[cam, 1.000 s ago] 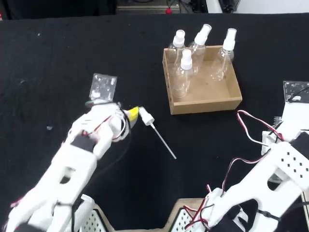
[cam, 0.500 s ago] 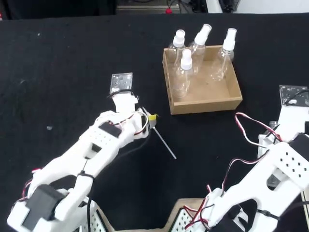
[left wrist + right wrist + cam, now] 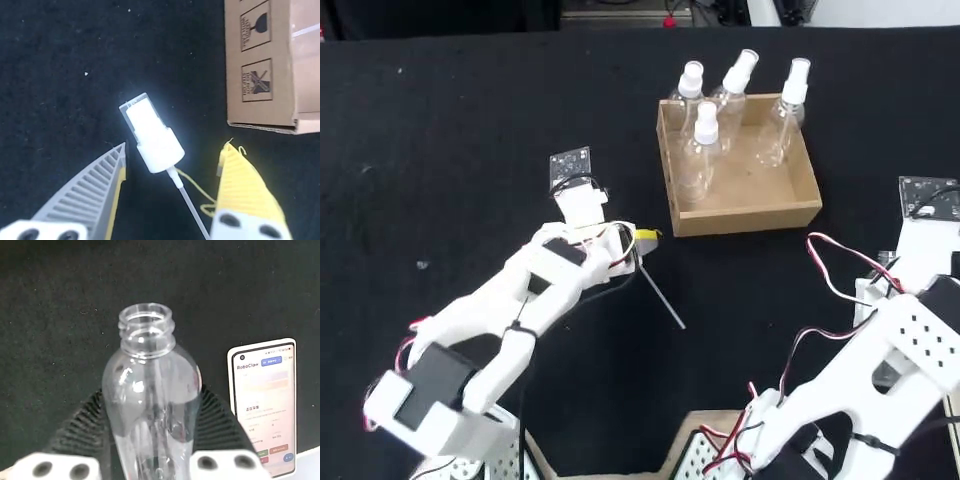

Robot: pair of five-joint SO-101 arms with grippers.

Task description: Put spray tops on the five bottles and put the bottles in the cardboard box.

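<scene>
From above, four capped bottles (image 3: 700, 150) are seen standing in the cardboard box (image 3: 750, 216). At the left wrist, a spray top (image 3: 155, 142) lies on the table (image 3: 60, 60) between the wide-spread left fingers (image 3: 100, 185), untouched. At the right wrist, an uncapped bottle (image 3: 150, 405) is clamped by the right fingers (image 3: 80, 435).

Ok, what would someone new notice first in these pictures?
The brown cardboard box holding four clear plastic bottles with white spray tops, on the far side of the black table. Nearer, the left arm's fingers sit open either side of a loose white spray top lying on the table, while the right arm's fingers clamp an uncapped clear bottle.
</scene>
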